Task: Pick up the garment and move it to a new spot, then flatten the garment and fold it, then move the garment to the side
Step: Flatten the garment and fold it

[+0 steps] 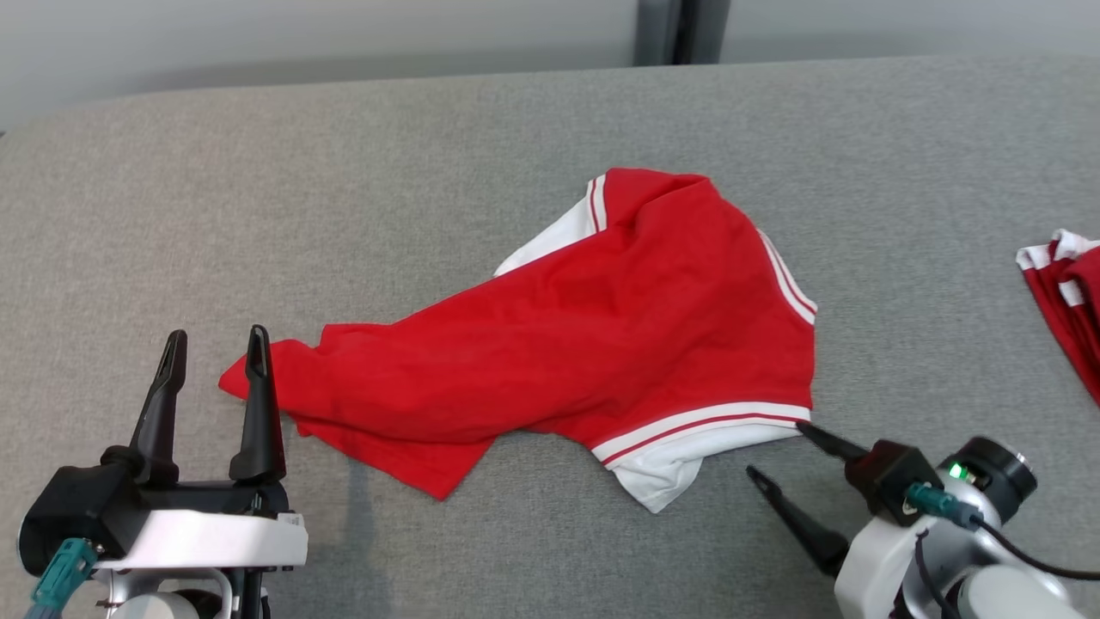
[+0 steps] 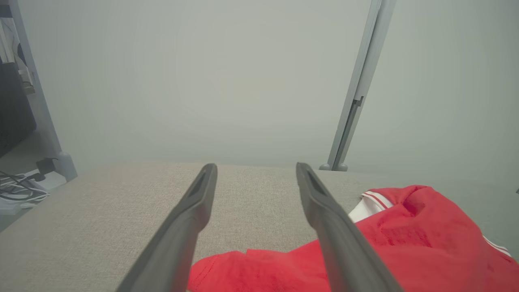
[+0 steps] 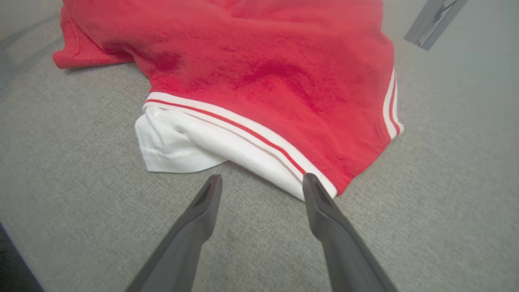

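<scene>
Garment (image 1: pixel 601 344) crumpled, centre of table (image 1: pixel 430 155), long axis 8-to-2 o'clock. Left claw (image 1: pixel 216 335) spread, empty, at 8 o'clock tail end. Right claw (image 1: pixel 776 449) spread, empty, one tip just beside striped hem (image 1: pixel 705 421) at 5 o'clock. Right is set to start the lift; it looks clearly nearer.

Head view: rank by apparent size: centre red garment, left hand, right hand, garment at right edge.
1. Centre red garment, clearly largest.
2. Left hand, right hand: look alike, both near the camera, unranked.
3. Garment at right edge: visible part smallest, cropped by frame.
</scene>
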{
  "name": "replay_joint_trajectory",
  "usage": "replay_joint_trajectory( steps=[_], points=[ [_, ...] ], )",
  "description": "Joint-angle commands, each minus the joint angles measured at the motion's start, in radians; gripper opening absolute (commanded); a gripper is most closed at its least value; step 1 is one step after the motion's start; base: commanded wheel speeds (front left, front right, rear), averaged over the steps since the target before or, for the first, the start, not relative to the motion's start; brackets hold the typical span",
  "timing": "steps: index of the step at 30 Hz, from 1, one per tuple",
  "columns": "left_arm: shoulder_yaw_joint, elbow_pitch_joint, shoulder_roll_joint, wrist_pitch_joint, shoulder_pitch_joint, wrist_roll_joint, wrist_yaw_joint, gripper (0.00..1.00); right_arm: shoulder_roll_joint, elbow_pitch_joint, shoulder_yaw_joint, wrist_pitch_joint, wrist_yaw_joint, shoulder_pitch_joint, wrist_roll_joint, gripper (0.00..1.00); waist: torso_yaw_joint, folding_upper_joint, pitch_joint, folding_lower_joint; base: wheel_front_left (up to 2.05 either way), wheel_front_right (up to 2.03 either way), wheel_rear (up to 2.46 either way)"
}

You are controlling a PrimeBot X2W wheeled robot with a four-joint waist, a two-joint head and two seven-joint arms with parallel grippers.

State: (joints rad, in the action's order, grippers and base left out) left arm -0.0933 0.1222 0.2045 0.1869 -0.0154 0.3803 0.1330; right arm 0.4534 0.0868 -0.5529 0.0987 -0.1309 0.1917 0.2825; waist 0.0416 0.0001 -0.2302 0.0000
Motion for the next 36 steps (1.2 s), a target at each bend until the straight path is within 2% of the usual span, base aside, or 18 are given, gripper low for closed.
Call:
replay_joint_trajectory(
  steps=[1,7,8,9,11,16,19,23,27,30,34,36],
  points=[
    [0.003,-0.006,0.003,0.007,-0.018,0.005,-0.005,1.00,0.010,0.007,-0.001,-0.011,0.000,0.019,-0.007,1.00,0.014,-0.0001,-0.016,0.0000,0.00,0.00,0.00],
    [-0.002,-0.034,-0.003,0.024,-0.044,0.008,-0.011,1.00,0.033,0.121,-0.091,-0.045,0.000,0.122,-0.039,1.00,0.029,-0.0001,-0.042,0.0000,0.00,0.00,0.00],
    [-0.003,-0.038,-0.003,0.027,-0.046,0.008,-0.012,1.00,0.033,0.140,-0.106,-0.040,0.000,0.136,-0.030,0.96,0.030,-0.0001,-0.045,0.0000,0.00,0.00,0.00],
    [-0.003,-0.044,-0.002,0.028,-0.048,0.009,-0.014,1.00,0.034,0.154,-0.126,-0.039,0.000,0.148,-0.021,0.46,0.030,-0.0001,-0.047,0.0000,0.00,0.00,0.00],
    [0.000,-0.052,0.000,0.033,-0.055,0.010,-0.016,1.00,0.036,0.173,-0.154,-0.024,0.000,0.173,0.004,0.00,0.028,-0.0001,-0.051,0.0000,0.00,0.00,0.00],
    [0.006,-0.066,0.005,0.040,-0.056,0.016,-0.017,1.00,0.060,0.129,-0.219,0.032,0.000,0.224,0.077,0.00,0.007,-0.0001,-0.050,0.0000,0.00,0.00,0.00],
    [0.011,-0.073,0.010,0.043,-0.052,0.016,-0.015,1.00,0.109,-0.005,-0.269,0.155,0.000,0.229,0.222,0.00,-0.012,-0.0001,-0.040,0.0000,0.00,0.00,0.00],
    [0.015,-0.073,0.016,0.044,-0.041,0.020,-0.014,1.00,0.191,-0.197,-0.265,0.325,0.000,0.215,0.394,0.00,-0.029,-0.0001,-0.033,0.0000,0.00,0.00,0.00],
    [0.018,-0.069,0.020,0.044,-0.034,0.024,-0.012,1.00,0.255,-0.365,-0.172,0.485,0.000,0.157,0.582,0.00,-0.039,-0.0001,-0.031,0.0000,0.00,0.00,0.00],
    [0.021,-0.064,0.022,0.046,-0.026,0.025,-0.009,1.00,0.271,-0.461,-0.060,0.578,0.000,0.094,0.710,0.00,-0.045,-0.0001,-0.030,0.0000,0.00,0.00,0.00],
    [0.019,-0.061,0.023,0.044,-0.024,0.029,-0.006,1.00,0.240,-0.548,0.100,0.663,0.000,0.025,0.865,0.00,-0.046,-0.0001,-0.031,0.0000,0.00,0.00,0.00],
    [0.016,-0.060,0.023,0.042,-0.030,0.029,-0.005,1.00,0.199,-0.564,0.175,0.685,0.000,0.010,0.939,0.00,-0.046,-0.0001,-0.033,0.0000,0.00,0.00,0.00]
  ],
)
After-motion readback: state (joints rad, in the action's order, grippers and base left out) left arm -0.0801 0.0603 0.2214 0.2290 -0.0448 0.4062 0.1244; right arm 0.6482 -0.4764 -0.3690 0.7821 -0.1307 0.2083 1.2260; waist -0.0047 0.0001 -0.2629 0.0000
